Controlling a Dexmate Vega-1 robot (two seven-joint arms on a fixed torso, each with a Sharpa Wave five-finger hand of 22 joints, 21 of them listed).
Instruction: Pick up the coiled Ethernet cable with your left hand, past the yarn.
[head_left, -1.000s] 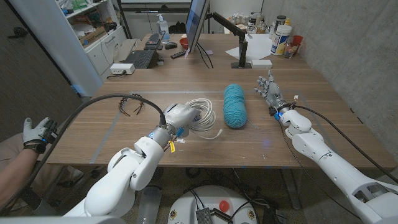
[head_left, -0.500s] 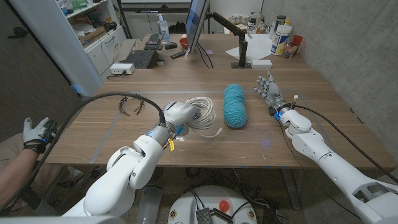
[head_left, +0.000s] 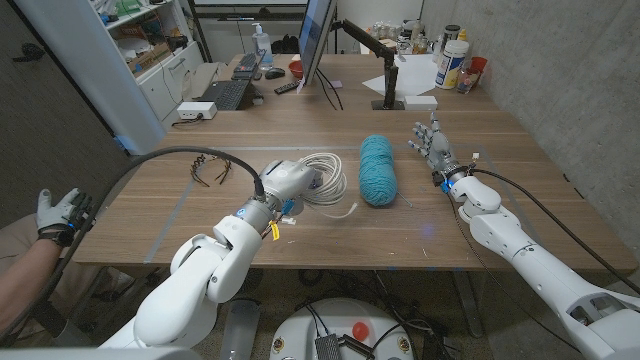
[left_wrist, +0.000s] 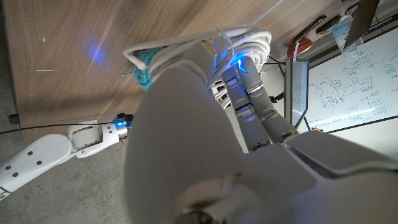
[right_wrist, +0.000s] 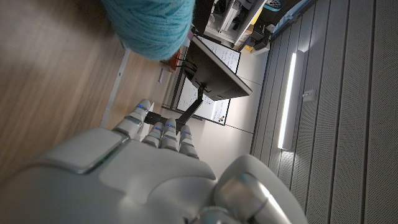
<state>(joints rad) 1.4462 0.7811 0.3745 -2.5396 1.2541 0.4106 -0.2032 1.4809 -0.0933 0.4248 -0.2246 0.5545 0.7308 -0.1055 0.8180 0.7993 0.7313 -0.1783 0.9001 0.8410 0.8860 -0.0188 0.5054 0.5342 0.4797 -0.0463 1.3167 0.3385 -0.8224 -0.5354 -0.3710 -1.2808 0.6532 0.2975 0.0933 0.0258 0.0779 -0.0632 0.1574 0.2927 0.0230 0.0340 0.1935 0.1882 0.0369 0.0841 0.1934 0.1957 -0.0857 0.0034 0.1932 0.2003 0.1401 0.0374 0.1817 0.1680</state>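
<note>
The white coiled Ethernet cable (head_left: 328, 178) sits mid-table, just left of the teal yarn skein (head_left: 378, 170). My left hand (head_left: 284, 181) grips the coil's left side. In the left wrist view its fingers (left_wrist: 249, 93) reach into the cable loops (left_wrist: 211, 42), with the yarn (left_wrist: 144, 70) beyond. The cable's loose end (head_left: 346, 212) trails toward the table's near edge. My right hand (head_left: 431, 143) stands to the right of the yarn with fingers spread and holds nothing. The right wrist view has the yarn (right_wrist: 152, 22) ahead of that hand (right_wrist: 124, 168).
A thin (head_left: 211, 170), dark, twisted object lies left of the coil. A monitor (head_left: 316, 40), keyboard (head_left: 225, 94), a black stand with paper (head_left: 392, 80) and bottles (head_left: 452, 60) line the far side. A person's gloved hand (head_left: 58, 212) is at the left edge.
My left hand has shifted slightly away from me with the coil, which now looks a little raised. The right hand and the yarn have not moved.
</note>
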